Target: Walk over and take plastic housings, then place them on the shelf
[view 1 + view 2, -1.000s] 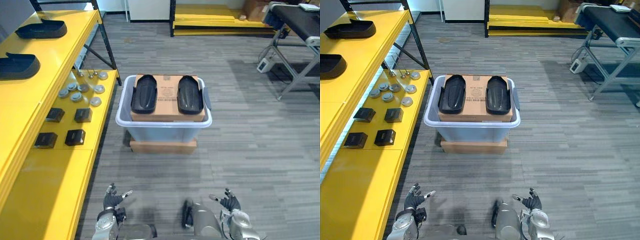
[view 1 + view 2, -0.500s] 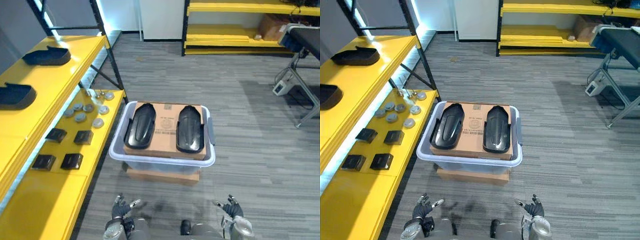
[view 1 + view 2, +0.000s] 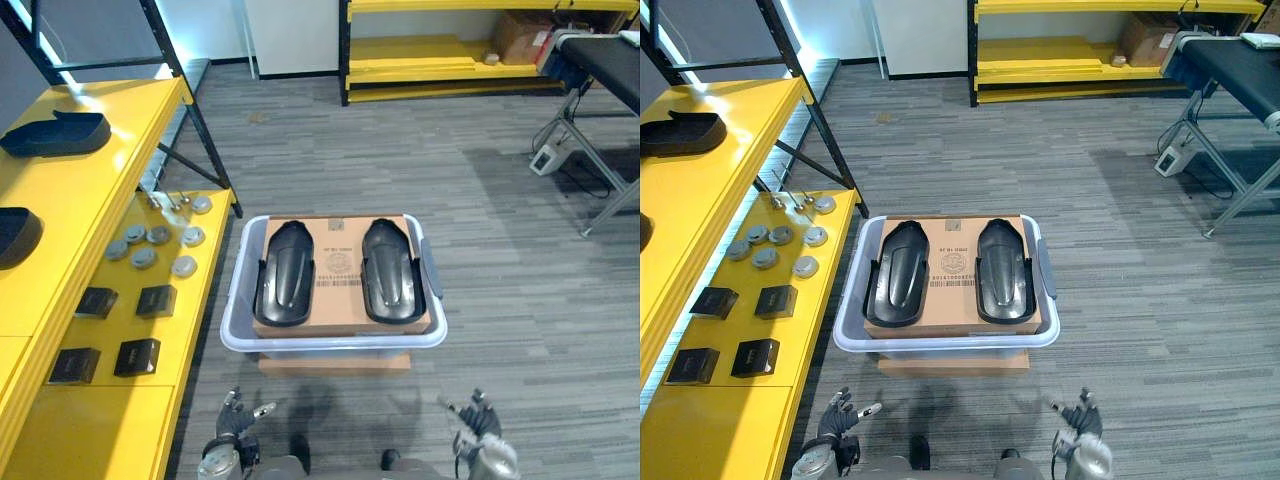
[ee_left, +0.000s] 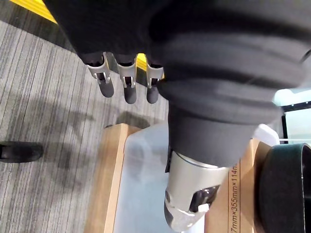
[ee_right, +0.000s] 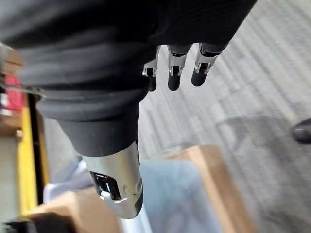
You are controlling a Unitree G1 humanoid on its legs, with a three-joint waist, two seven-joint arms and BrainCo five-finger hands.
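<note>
Two black plastic housings lie side by side ahead of my hands, the left housing out beyond my left hand and the right housing beyond my right hand. Both hands hang low, fingers loose and spread, holding nothing. The housings rest on a cardboard box set in a pale tub. I judge this is the approach: next I step in and reach a hand to each housing, coming from above because the tub's rim hems the box. The yellow shelf runs past my left hand, and open floor lies past my right.
</note>
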